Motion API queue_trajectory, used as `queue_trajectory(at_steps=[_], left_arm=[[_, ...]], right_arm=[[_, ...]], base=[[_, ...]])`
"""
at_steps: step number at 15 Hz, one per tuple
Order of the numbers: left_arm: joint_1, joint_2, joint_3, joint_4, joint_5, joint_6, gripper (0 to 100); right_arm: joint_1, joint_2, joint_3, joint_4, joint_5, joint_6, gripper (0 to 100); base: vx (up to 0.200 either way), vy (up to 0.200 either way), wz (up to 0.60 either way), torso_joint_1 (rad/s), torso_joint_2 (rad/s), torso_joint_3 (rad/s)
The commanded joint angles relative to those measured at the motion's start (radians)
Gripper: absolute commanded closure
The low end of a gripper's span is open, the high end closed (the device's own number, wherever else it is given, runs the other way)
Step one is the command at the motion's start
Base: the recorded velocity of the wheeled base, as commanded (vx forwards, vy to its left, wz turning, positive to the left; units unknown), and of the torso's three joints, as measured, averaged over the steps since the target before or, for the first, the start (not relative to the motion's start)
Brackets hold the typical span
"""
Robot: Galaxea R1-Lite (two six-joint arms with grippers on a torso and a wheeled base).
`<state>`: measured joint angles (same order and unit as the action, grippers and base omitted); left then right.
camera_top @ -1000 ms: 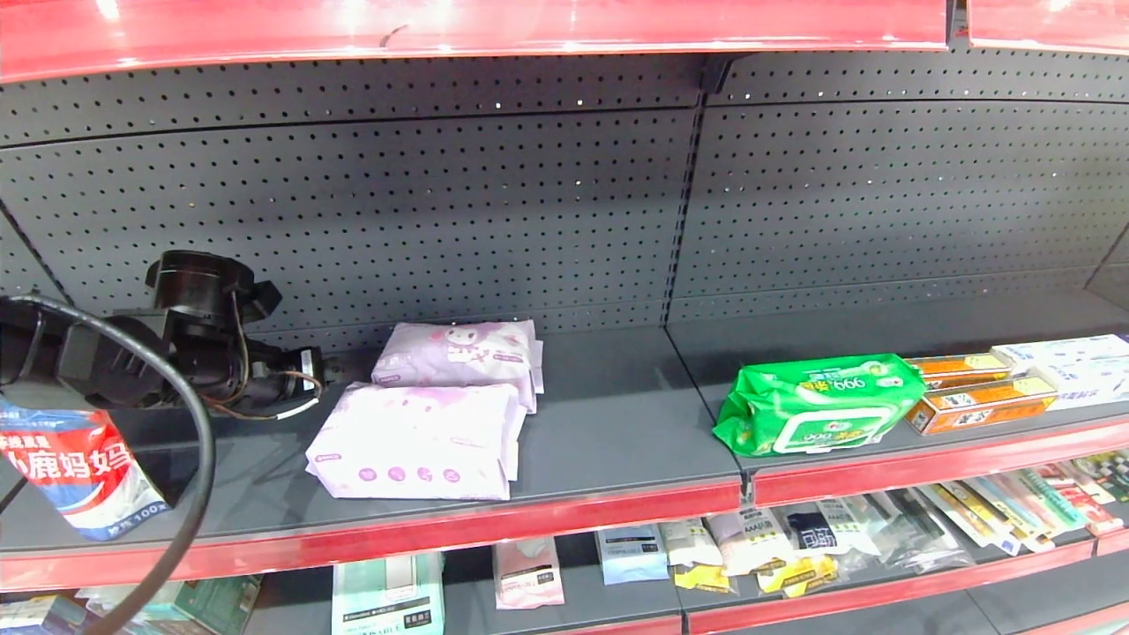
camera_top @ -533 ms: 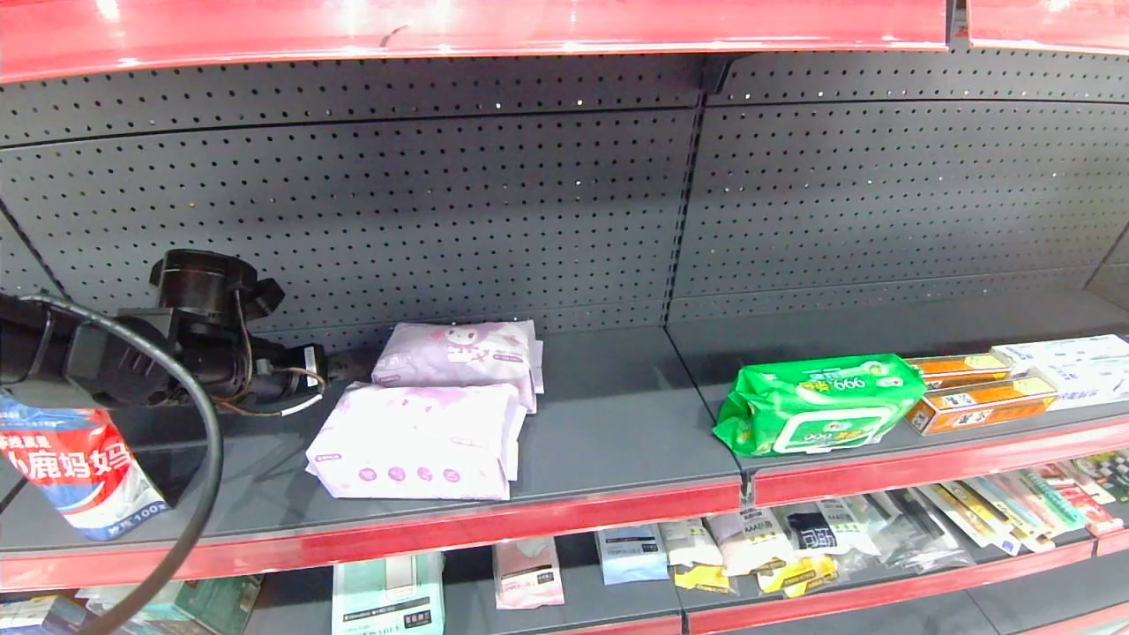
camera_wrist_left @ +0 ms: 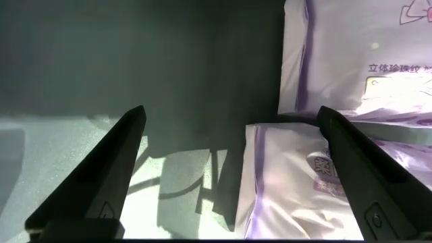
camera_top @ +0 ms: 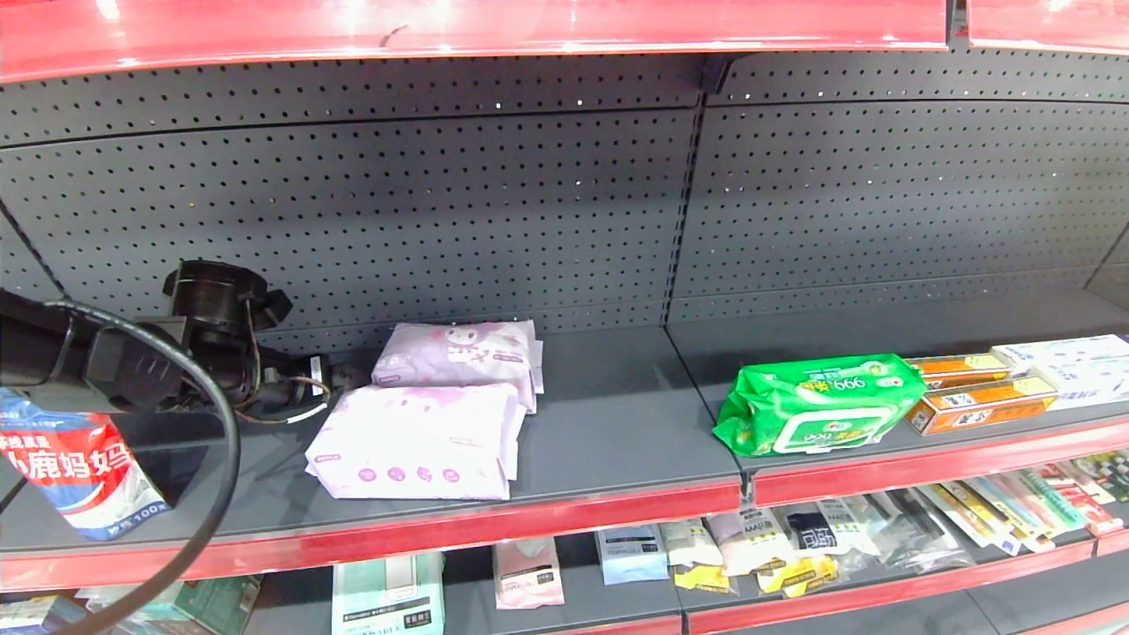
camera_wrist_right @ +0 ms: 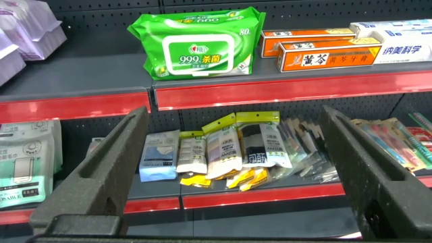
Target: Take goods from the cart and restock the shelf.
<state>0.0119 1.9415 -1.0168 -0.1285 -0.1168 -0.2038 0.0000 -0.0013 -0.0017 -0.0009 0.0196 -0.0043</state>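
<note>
The left gripper (camera_wrist_left: 231, 115) is being held low over the shelf (camera_top: 617, 423), its jaws spread wide with nothing gripped between them. It is being kept just beside the front pack (camera_top: 414, 441) and the rear pack (camera_top: 459, 353), both pink and lying flat, one against the other. Whether a finger is touching the front pack cannot be told. The right gripper (camera_wrist_right: 234, 111) is also being held wide open and empty, facing the shelf front. There the green wipes (camera_wrist_right: 196, 44) are lying beside orange boxes (camera_wrist_right: 324, 50). A red-and-blue bag (camera_top: 79, 476) is sitting at the shelf's left end.
</note>
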Motion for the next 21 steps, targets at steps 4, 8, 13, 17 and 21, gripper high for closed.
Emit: queue_trajectory(at_steps=[4,8,13,17,21], left_arm=[[-0.006,-0.022,0.009,0.02,-0.001,0.0,0],[-0.004,-0.032,0.009,0.035,-0.001,0.0,0],[-0.006,-0.042,0.029,0.036,-0.001,0.0,0],[-0.006,-0.044,0.027,0.035,-0.001,0.004,0],[-0.006,-0.052,0.029,0.036,-0.001,0.006,0]], right_arm=[[0.0,0.001,0.0,-0.001,0.0,0.0,0],[0.0,0.001,0.0,-0.001,0.0,0.0,0],[0.0,0.001,0.0,-0.001,0.0,0.0,0],[0.0,0.001,0.0,-0.001,0.0,0.0,0],[0.0,0.001,0.0,-0.001,0.0,0.0,0]], base=[[0.0,0.0,0.0,0.0,0.0,0.0],[0.0,0.0,0.0,0.0,0.0,0.0],[0.0,0.0,0.0,0.0,0.0,0.0],[0.0,0.0,0.0,0.0,0.0,0.0],[0.0,0.0,0.0,0.0,0.0,0.0]])
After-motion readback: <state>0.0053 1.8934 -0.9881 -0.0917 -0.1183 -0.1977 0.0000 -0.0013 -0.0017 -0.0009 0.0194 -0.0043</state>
